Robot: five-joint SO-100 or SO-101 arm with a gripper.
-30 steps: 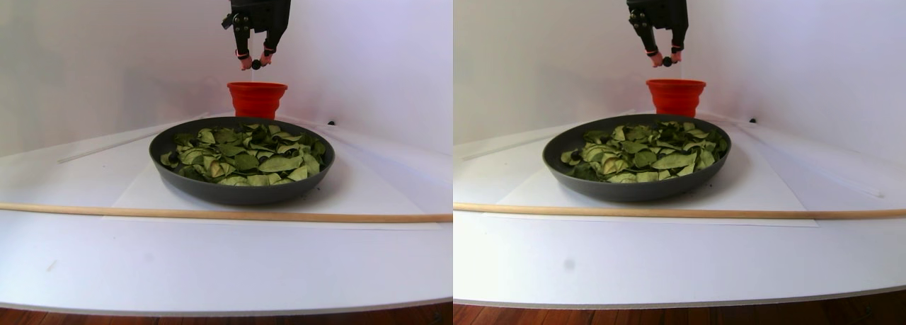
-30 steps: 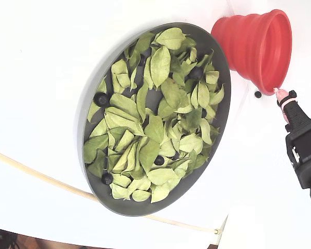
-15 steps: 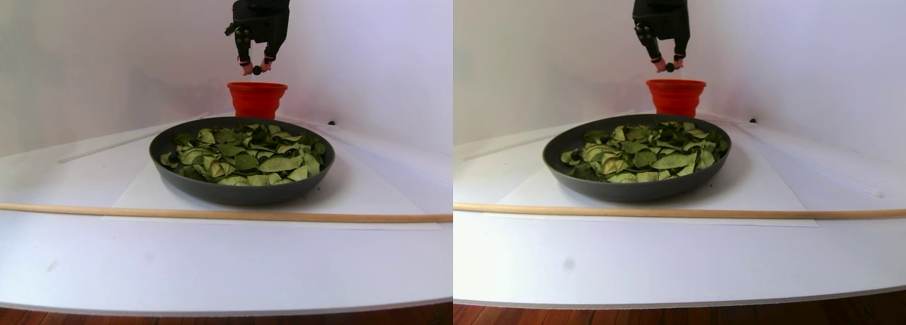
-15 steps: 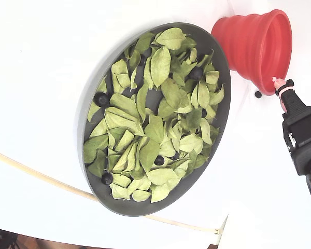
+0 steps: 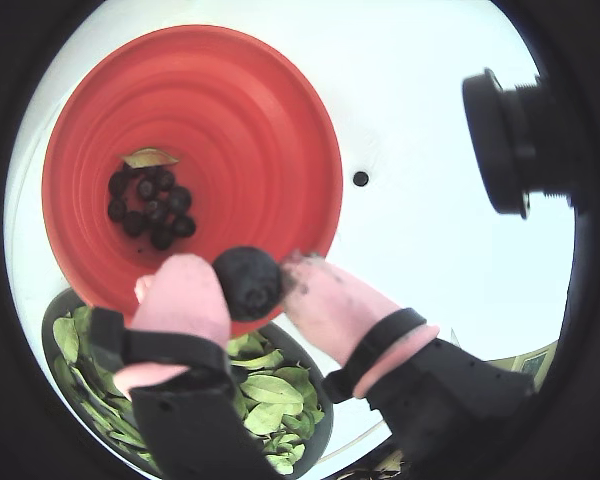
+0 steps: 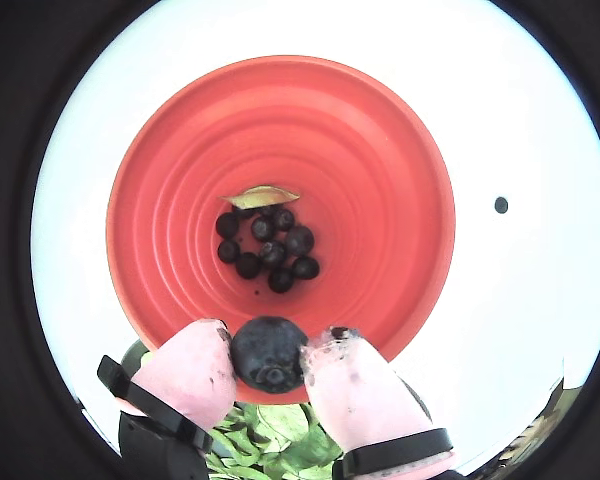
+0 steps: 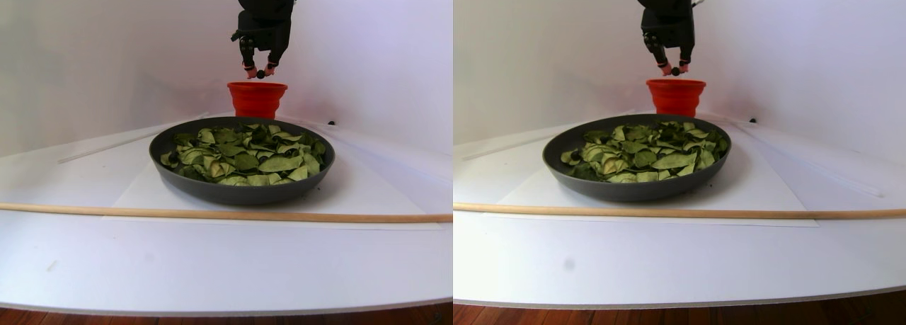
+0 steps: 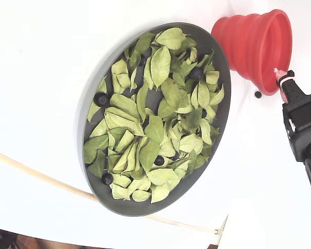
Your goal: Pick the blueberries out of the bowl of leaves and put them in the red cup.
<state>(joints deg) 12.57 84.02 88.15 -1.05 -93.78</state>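
My gripper (image 6: 269, 350) is shut on one dark blueberry (image 6: 269, 356), pinched between its pink fingertips (image 5: 185, 290). It hangs just above the red cup (image 6: 280, 180), over the rim nearest the bowl (image 7: 241, 194), as the stereo pair view shows the gripper (image 7: 259, 74) over the cup (image 7: 257, 98). Several blueberries (image 6: 265, 252) and one leaf (image 6: 263, 196) lie at the cup's bottom. The dark grey bowl (image 8: 119, 205) holds many green leaves (image 8: 155, 124) with a few blueberries (image 8: 101, 98) among them. In the fixed view one pink fingertip (image 8: 280, 77) sits at the cup's (image 8: 254, 46) rim.
A long wooden stick (image 7: 212, 214) lies across the table in front of the bowl. A small black dot (image 8: 257, 94) marks the table beside the cup. A black camera (image 5: 515, 140) juts out near the gripper. The white wall stands close behind the cup.
The gripper, still shut on the blueberry, has moved a little back from the bowl side, keeping its height above the red cup. It now hangs over the cup's rim.
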